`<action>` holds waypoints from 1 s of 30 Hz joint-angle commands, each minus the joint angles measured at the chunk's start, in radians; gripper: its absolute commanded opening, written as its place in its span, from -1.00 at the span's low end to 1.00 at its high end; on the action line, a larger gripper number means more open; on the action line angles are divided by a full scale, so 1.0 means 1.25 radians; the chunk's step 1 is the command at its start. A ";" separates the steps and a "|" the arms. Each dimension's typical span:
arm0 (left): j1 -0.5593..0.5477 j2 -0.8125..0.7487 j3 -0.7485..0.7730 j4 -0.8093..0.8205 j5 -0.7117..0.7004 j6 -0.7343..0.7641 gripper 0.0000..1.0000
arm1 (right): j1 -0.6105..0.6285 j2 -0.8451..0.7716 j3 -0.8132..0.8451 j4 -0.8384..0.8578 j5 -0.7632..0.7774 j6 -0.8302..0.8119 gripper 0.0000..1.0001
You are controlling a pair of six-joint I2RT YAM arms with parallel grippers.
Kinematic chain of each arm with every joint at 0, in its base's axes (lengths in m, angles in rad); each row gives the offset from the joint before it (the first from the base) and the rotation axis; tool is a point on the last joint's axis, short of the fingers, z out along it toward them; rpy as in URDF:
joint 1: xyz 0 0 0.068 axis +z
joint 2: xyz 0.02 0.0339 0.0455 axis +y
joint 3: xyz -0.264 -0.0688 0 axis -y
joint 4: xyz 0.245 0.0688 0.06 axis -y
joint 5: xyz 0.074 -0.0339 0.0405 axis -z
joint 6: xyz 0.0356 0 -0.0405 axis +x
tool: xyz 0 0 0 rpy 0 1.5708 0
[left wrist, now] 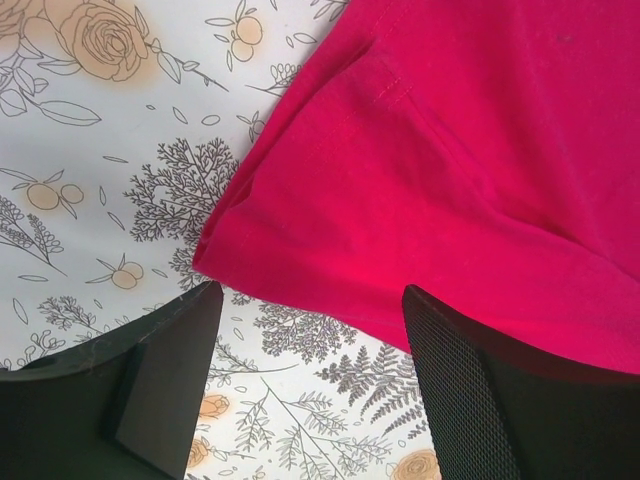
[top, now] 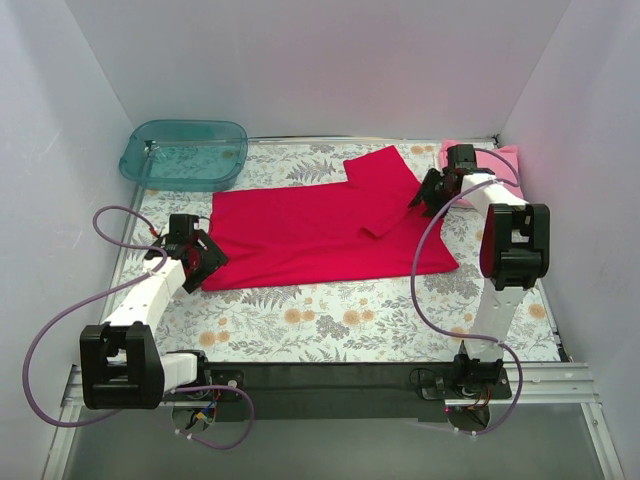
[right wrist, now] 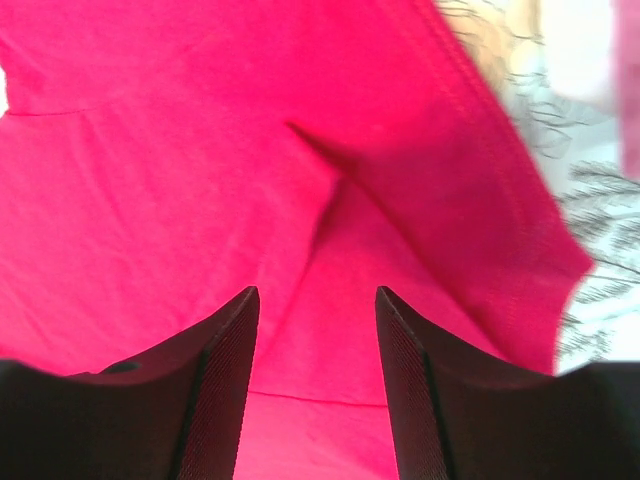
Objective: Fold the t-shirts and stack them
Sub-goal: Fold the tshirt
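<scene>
The crimson red t-shirt (top: 320,235) lies spread flat mid-table, one sleeve folded over near its far right. The light pink t-shirt (top: 500,165) lies folded at the far right, partly hidden behind my right arm. My left gripper (top: 203,262) is open and empty at the red shirt's left edge; in the left wrist view (left wrist: 310,300) it hovers over the shirt's corner (left wrist: 420,200). My right gripper (top: 428,192) is open over the folded sleeve; in the right wrist view (right wrist: 315,300) red cloth (right wrist: 200,180) lies between the jaws, not pinched.
A teal translucent plastic tub (top: 186,153) stands at the far left corner. The table wears a floral cloth (top: 330,315). White walls close in left, back and right. A black rail (top: 330,385) runs along the near edge.
</scene>
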 commanded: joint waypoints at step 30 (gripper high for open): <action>0.004 0.172 -0.038 -0.032 -0.057 -0.125 -0.51 | -0.183 -0.400 -0.595 0.009 0.064 -0.117 -0.10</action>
